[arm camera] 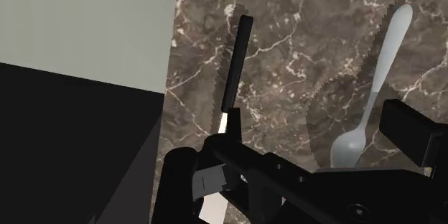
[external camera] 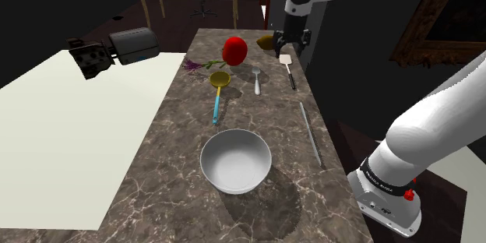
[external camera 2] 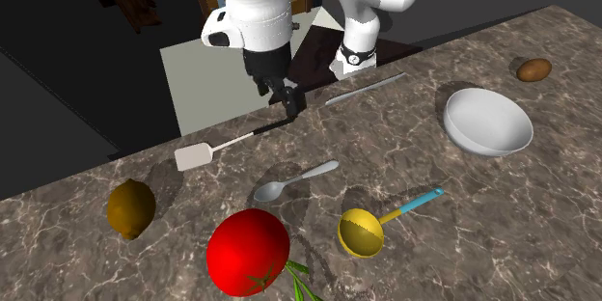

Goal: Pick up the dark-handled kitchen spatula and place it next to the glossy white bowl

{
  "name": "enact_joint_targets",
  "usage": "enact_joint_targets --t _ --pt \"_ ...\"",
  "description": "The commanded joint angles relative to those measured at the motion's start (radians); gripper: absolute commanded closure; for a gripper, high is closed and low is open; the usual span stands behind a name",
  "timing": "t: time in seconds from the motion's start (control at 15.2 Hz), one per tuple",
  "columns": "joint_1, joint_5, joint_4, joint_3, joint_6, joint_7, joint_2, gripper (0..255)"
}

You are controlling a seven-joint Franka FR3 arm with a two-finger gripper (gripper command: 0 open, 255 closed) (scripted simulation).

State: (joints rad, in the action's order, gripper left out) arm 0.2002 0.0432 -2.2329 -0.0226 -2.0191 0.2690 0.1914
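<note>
While claw [external camera 2: 292,106] hangs at spatula [external camera 2: 224,146] handle, grip unclear, spoon [external camera 2: 294,181] beside, bowl [external camera 2: 494,145] well apart.

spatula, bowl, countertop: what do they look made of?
Spatula: flat white blade, matte black handle; probably plastic, unclear. Bowl: grey-white with a soft sheen; could be glazed ceramic. Countertop: brown with white veins, looks like polished marble.
</note>
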Motion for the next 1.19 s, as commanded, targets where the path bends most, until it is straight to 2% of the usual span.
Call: enact_joint_targets --t 0.0,0.53,1.12 --pt "0.015 -0.003 0.032 -0.01 -0.02 0.035 -0.06 0" --pt "0.081 -0.001 0.162 -0.073 -0.09 0.129 -0.292 0" --pt "0.08 0.007 0.111 -0.071 -0.187 0.124 -0.337 0"
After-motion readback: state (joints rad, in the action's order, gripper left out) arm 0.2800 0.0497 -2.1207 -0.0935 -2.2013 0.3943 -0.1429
